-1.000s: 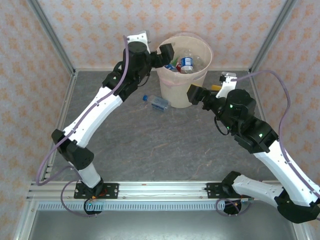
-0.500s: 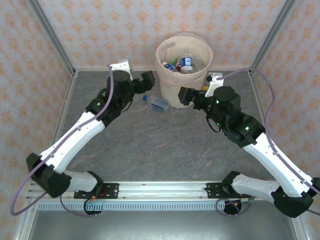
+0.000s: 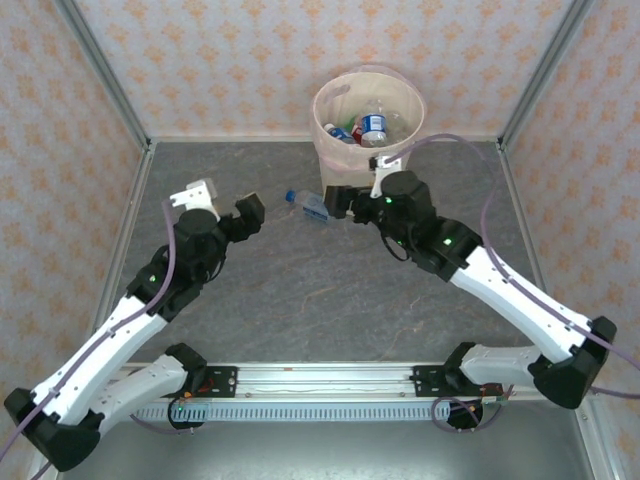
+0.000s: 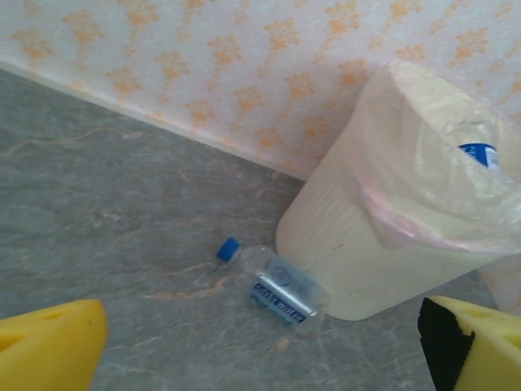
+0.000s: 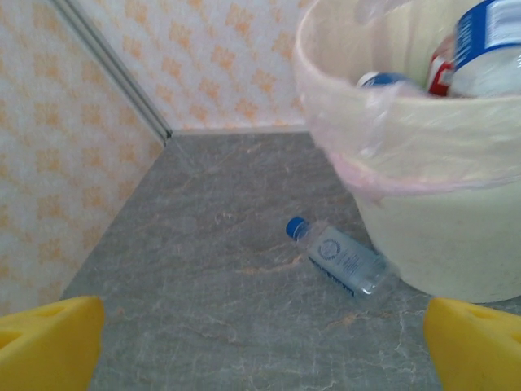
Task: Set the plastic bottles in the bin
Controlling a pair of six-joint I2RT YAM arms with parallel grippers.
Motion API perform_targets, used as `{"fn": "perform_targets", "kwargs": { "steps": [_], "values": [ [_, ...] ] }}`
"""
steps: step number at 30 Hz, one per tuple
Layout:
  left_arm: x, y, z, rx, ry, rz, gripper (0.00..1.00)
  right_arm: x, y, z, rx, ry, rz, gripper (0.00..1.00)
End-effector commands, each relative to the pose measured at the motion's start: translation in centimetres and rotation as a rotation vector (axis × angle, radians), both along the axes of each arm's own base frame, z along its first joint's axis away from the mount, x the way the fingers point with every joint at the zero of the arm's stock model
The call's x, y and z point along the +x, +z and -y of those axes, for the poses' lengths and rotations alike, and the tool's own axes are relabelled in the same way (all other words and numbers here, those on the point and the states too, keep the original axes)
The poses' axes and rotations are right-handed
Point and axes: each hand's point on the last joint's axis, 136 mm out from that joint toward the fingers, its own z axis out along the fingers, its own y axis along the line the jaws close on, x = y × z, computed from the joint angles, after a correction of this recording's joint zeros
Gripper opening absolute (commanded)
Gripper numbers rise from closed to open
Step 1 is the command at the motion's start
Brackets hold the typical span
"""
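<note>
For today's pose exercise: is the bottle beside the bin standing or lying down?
Lying down: the bottle rests on its side, cap away from the bin.

The desk [image 3: 300, 290] is a grey, marble-veined surface. At the middle of its far edge stands the cream bin [image 3: 335, 160], upright on the desk. A single clear plastic bottle [image 3: 312, 205] with a blue cap lies on its side just left of the bin's foot, cap pointing away from the bin. Whether its base touches the bin cannot be told.
</note>
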Motion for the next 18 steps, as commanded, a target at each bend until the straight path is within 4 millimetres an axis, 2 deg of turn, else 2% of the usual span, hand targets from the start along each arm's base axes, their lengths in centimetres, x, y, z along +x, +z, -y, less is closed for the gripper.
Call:
{"fn": "perform_targets", "kwargs": {
  "steps": [1, 9, 18],
  "values": [
    [-1.7, -1.2, -2.6, -0.006, 0.092, -0.015, 0.99, 0.9, 0.0, -1.6, -0.044, -0.003, 0.037, 1.0],
    [-3.9, -2.0, -3.9, -0.018, 0.098, 0.002, 0.99, 2.7, -3.7, -5.2, -0.217, -0.009, 0.024, 1.0],
    [-5.2, -3.7, -3.7, -0.052, 0.048, 0.008, 0.99, 6.1, -8.5, -7.2, -0.423, -0.055, 0.013, 1.0]
  ]
}}
